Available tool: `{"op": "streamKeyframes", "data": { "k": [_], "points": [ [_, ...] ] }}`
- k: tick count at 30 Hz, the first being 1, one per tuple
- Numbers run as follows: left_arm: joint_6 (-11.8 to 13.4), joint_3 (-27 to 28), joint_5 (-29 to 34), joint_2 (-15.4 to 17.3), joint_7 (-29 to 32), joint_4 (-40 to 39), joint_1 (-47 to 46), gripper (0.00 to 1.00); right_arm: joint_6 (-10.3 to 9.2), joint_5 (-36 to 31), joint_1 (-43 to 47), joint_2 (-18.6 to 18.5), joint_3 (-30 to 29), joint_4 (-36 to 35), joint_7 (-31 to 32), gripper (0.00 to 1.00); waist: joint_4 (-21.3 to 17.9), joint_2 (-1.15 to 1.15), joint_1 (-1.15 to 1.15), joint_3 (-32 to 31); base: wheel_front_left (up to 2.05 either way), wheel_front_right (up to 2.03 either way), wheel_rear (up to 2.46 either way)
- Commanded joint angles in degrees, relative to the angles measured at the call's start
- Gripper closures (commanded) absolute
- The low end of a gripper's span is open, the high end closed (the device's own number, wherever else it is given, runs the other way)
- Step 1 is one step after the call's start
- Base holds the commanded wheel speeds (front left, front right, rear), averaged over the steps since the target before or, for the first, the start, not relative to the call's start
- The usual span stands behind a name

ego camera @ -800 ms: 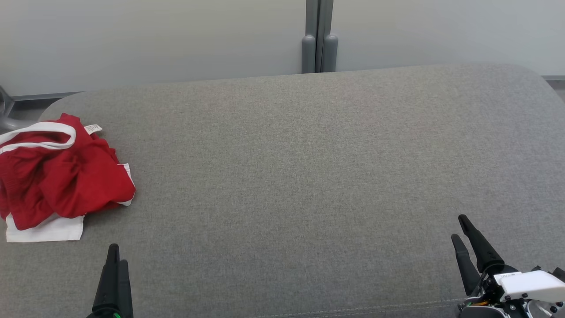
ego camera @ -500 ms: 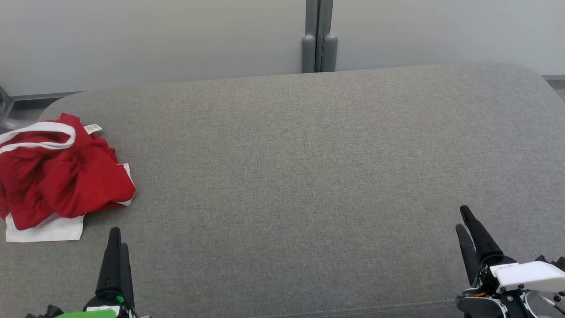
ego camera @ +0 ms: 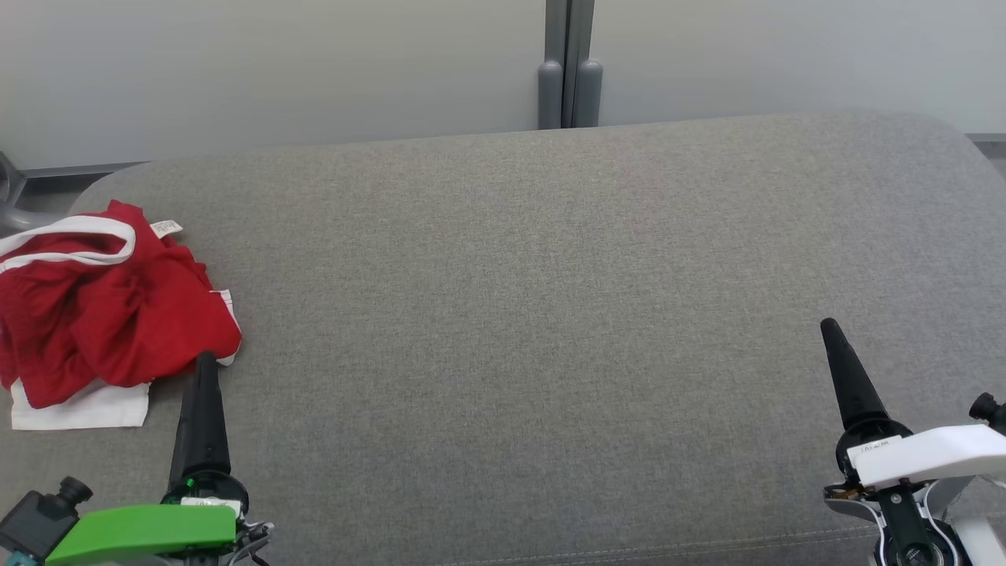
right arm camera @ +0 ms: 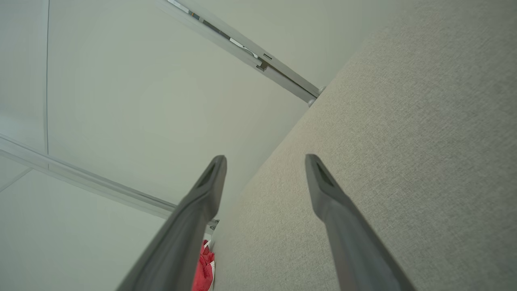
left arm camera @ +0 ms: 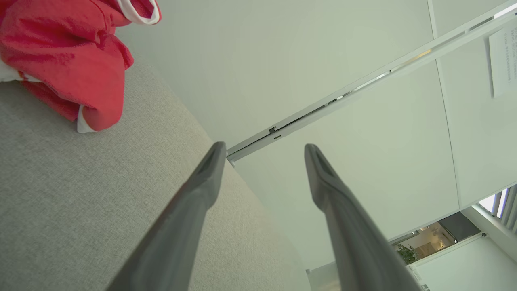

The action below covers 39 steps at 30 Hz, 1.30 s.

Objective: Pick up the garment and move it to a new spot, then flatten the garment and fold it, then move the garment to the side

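The garment (ego camera: 102, 314) is a crumpled red piece with white trim, lying in a heap at the far left of the grey padded surface (ego camera: 534, 275). It also appears in the left wrist view (left arm camera: 68, 52) at the top left and as a small red patch in the right wrist view (right arm camera: 204, 264). My left gripper (ego camera: 206, 363) hovers just to the right of the heap's near corner, open and empty, as seen in its own view (left arm camera: 262, 151). My right gripper (ego camera: 829, 330) is at the lower right, far from the garment, open with nothing between its fingers (right arm camera: 264, 161).
The grey padded surface spans nearly the whole head view, with rounded far corners. Behind it stands a pale partition wall (ego camera: 314, 71) with a grey vertical post (ego camera: 570, 71). A metal frame piece (ego camera: 16, 204) shows at the far left edge.
Both arms have risen into the head view. The left gripper's tip has moved up to the garment's near right corner; the right gripper has advanced forward. The garment has not moved.
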Motion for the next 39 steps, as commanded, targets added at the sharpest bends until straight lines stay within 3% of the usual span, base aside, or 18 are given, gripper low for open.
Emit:
{"op": "streamKeyframes", "data": {
  "k": [1,4,5,14,26,39],
  "points": [
    [0.1,0.1,3.3,0.4,-0.5,-0.7,-2.1,0.0,0.02,-3.7,-1.7,-0.6,0.1,-1.2,-0.7,0.0,0.0,0.0,0.0,0.0,0.0,0.0,0.0],
    [0.7,-0.3,8.3,0.6,-1.0,-0.6,-3.0,0.0,0.02,-8.9,-2.1,-0.2,0.0,-1.6,-1.3,0.0,0.0,0.0,0.0,-0.1,0.0,0.0,0.0],
    [1.2,-1.3,14.3,1.2,-1.5,0.1,-3.9,0.0,0.02,-15.2,-2.7,-0.2,0.4,-2.0,-2.0,0.0,0.0,0.0,0.0,-0.2,0.0,0.0,0.0],
    [3.2,-3.8,26.1,3.1,-2.8,2.0,-5.0,0.0,0.02,-26.7,-3.7,-0.8,2.5,-2.0,-3.7,0.0,-0.1,0.0,0.0,-0.4,0.0,0.0,0.0],
    [4.5,-5.9,35.0,4.3,-3.1,3.8,-5.3,0.0,0.03,-35.3,-4.8,-0.7,3.2,0.2,-5.4,0.0,0.0,0.0,0.0,-0.5,0.0,0.0,0.0],
    [6.1,-7.4,44.8,5.8,-1.9,8.1,-7.2,0.0,0.03,-45.6,-7.1,0.3,4.9,7.0,-7.8,0.0,0.2,0.0,0.0,-0.7,0.0,0.0,0.0]
  ]
}}
